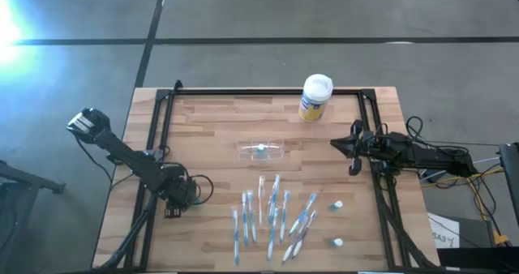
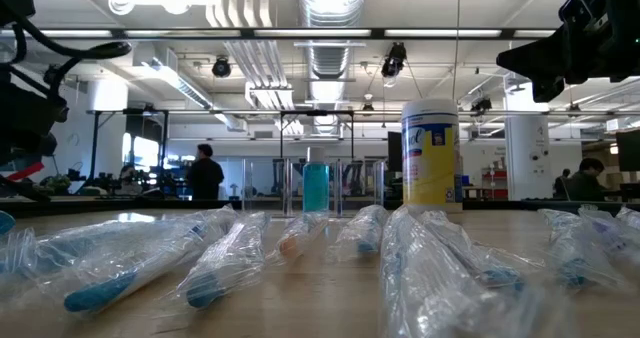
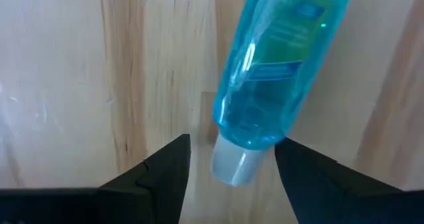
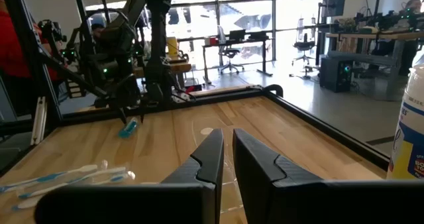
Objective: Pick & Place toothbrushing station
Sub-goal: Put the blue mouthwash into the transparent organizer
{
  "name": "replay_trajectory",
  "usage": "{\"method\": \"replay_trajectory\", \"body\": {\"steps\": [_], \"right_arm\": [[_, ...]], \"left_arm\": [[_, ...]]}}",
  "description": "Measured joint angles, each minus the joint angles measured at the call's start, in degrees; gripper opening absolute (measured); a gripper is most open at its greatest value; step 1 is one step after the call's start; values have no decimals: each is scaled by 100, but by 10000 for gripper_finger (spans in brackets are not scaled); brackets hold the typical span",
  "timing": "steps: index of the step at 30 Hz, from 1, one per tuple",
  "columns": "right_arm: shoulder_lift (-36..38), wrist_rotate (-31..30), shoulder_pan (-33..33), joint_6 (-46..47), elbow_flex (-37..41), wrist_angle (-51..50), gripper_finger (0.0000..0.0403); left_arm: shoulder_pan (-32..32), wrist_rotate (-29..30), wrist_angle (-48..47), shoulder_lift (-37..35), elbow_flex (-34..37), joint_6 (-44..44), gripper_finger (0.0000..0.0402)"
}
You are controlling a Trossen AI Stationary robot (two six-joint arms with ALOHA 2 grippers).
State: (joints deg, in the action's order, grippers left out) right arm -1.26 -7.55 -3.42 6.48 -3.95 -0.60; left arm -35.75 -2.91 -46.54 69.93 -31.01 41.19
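The left gripper (image 3: 232, 164) is opened wide over the wooden table (image 1: 211, 120), a blue bottle (image 3: 278, 65) lying loose between its fingers. The toothbrushing station (image 1: 261, 151) is seen well apart, mid-table, in front of the closed, empty right gripper (image 4: 226, 151). A bright workshop room is seen behind.

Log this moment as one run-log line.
left gripper: open around blue bottle lying on table | right gripper: shut, empty, waiting at right edge | clear holder: mid-table, untouched
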Motion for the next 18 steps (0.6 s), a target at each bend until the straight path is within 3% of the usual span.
{"method": "replay_trajectory", "body": {"steps": [5, 11, 18], "right_arm": [[-2, 0, 2, -2, 0, 2, 34], [-4, -2, 0, -2, 0, 2, 34], [-9, -6, 0, -2, 0, 4, 34]], "left_arm": [[0, -4, 214, -15, 250, 106, 198], [2, 37, 83, -7, 104, -110, 89], [-1, -66, -143, 10, -422, -646, 90]]}}
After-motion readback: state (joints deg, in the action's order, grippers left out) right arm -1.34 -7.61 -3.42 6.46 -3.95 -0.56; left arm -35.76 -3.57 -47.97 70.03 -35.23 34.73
